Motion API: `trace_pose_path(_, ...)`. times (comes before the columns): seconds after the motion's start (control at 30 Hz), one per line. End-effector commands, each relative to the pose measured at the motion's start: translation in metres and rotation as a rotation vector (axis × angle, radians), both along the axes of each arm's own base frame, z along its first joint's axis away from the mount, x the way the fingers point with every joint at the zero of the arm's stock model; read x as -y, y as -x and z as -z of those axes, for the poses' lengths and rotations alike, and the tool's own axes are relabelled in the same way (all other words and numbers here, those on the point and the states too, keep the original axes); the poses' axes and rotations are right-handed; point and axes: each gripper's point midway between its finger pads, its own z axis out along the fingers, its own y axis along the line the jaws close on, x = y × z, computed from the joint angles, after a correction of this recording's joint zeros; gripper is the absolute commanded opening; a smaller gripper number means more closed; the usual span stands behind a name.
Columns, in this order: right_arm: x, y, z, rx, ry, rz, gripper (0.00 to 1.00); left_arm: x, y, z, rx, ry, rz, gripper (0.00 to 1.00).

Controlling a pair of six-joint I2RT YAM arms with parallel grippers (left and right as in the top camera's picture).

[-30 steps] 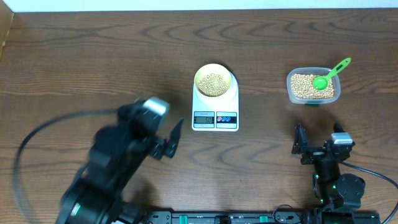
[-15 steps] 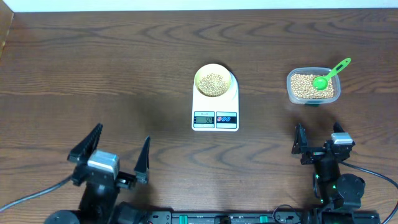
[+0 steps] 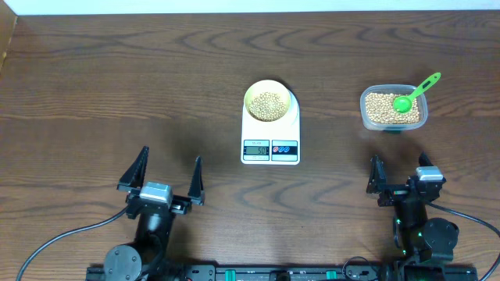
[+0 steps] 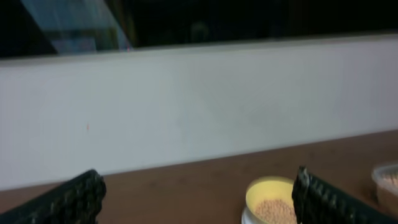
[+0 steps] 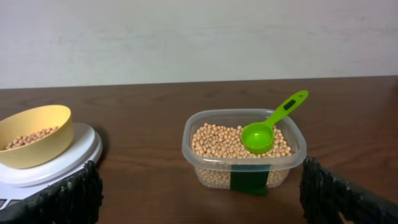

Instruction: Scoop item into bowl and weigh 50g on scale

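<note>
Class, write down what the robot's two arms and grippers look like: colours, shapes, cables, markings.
The left arm and right arm are black. The left gripper and right gripper each have two tapering black fingers, rough-textured up close, on a silver-grey block. A black cable loops from each base. Small green lights glow on the right arm. No markings are readable.

Two grippers: left gripper [image 3: 172, 154], right gripper [image 3: 399, 161]. One scale [image 3: 270, 148], one bowl [image 5: 37, 146], one tub [image 5: 211, 169], one scoop [image 5: 258, 135]; beans [image 3: 268, 103] too many to count.
</note>
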Motion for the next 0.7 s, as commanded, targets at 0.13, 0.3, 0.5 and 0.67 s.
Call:
trace_pose_path(0.13,-0.001,0.000,0.000,0.001,-0.009,-0.001,0.99,-0.001,-0.013,0.026,0.089,0.049,-0.020,0.98)
trace_pose_path(0.3,-0.001,0.000,0.000,0.001,-0.009,-0.001,0.99,-0.007,-0.018,0.038,0.080,0.045,-0.051,0.98)
trace_pose_path(0.5,-0.001,0.000,0.000,0.001,-0.009,-0.001,0.99,-0.021,-0.029,0.075,-0.065,-0.002,-0.122,0.98)
trace_pose_path(0.67,-0.001,0.000,0.000,0.001,-0.009,-0.001,0.99,-0.056,-0.033,0.105,-0.184,-0.022,-0.267,0.98)
